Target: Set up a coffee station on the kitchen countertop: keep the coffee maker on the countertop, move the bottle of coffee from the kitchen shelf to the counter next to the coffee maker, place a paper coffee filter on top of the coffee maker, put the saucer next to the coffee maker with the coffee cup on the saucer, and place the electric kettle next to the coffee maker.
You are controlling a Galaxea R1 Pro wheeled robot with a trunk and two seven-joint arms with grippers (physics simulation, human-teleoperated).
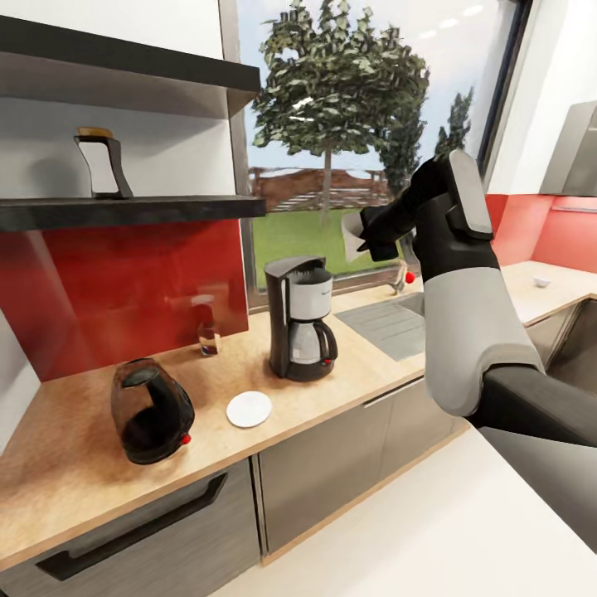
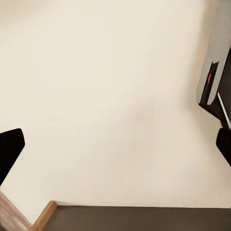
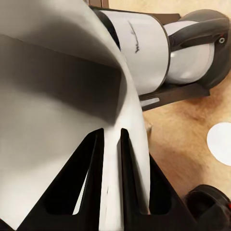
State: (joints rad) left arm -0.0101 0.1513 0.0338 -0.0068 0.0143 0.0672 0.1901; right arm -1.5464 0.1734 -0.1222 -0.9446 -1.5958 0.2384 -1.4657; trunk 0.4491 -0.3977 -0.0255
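The coffee maker [image 1: 298, 319] [image 3: 144, 53] stands on the countertop [image 1: 75, 431] near the window. Left of it sit the saucer [image 1: 249, 409] [image 3: 221, 143] and the electric kettle [image 1: 151, 410] [image 3: 211, 207]. The bottle of coffee [image 1: 101, 164] stands on the kitchen shelf [image 1: 166, 209]. My right gripper [image 1: 366, 240] [image 3: 110, 144] hangs above and right of the coffee maker, shut on the white paper coffee filter [image 1: 351, 232] [image 3: 62, 96]. A small white thing [image 1: 541, 282], perhaps the coffee cup, rests on the far right counter. My left gripper [image 2: 115, 147] is open over pale floor.
A grey inset sink [image 1: 390, 319] lies right of the coffee maker, with a small red item [image 1: 409, 278] behind it. A small glass object [image 1: 207, 336] stands by the red backsplash. Grey cabinet fronts [image 1: 332, 464] run under the worktop.
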